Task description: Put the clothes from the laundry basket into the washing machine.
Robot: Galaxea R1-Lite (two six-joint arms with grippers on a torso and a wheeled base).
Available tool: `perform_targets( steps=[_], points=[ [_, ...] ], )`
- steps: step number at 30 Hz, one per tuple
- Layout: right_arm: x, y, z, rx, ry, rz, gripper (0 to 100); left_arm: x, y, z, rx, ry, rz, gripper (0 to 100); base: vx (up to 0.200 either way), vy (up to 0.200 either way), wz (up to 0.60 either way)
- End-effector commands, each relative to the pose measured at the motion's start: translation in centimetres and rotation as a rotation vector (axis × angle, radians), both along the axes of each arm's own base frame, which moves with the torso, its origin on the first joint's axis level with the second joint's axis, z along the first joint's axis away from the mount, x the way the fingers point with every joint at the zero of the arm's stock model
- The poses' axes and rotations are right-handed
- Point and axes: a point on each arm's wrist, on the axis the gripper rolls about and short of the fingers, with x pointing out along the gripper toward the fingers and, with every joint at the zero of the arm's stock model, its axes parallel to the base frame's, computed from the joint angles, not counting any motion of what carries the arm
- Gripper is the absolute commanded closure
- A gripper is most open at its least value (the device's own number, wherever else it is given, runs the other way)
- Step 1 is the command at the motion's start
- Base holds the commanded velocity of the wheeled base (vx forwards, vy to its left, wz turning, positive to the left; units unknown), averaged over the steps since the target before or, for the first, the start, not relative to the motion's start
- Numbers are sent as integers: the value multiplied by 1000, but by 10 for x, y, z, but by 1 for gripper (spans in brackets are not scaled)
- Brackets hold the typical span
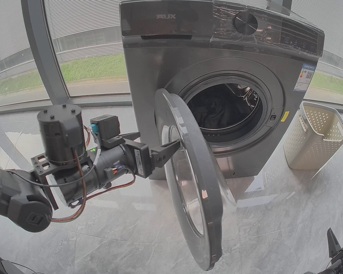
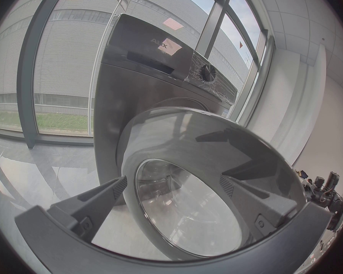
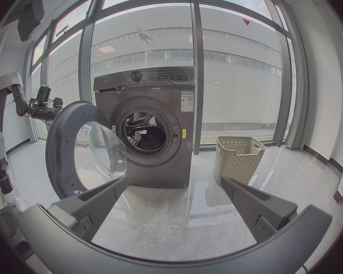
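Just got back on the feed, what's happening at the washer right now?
The door of the washing machine is swung wide open, with dark clothes already inside. The left hand, open, is at the door's outer face; whether it touches is unclear. The right hand is open, low and holding nothing. The laundry basket beside the machine looks empty.
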Motion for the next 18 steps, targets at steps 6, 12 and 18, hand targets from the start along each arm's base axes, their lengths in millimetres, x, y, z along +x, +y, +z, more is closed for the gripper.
perform_targets(
  steps=[6, 12, 18],
  points=[
    [0, 0, -5, 0, 1, 1, 0, 29, -26, -7, -4, -6, 16, 0, 0, 0, 0],
    [0, 0, -5, 0, 1, 1, 0, 44, -36, -4, -22, -25, 41, 0, 0, 0, 0],
    [0, 0, -5, 0, 1, 1, 0, 67, -48, -8, -31, -39, 103, 0, 0, 0, 0]
  ],
)
